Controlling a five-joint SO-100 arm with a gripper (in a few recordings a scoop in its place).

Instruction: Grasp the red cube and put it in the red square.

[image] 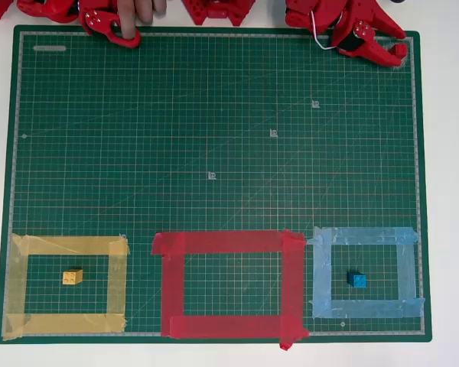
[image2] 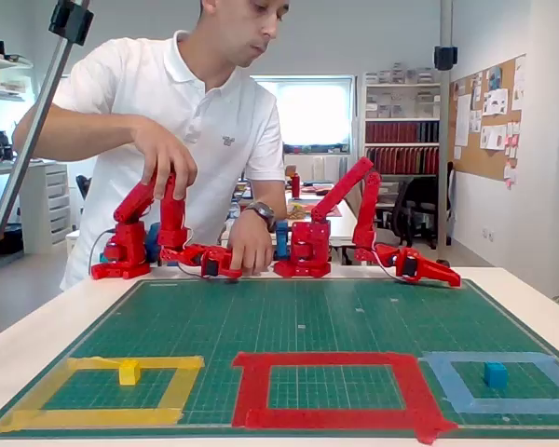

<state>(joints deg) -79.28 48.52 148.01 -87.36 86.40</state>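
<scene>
Red square: well apart from the gripper, at the opposite edge of the mat | red cube: cannot tell where it lies | gripper: resting at mat corner, jaws part open, nothing held | risk: grabbing the yellow cube or blue cube flanking the square, for lack of a clear target

Bright, even light with faint shadows; window behind glares white (overexposed).

red square, gridded green mat
</scene>
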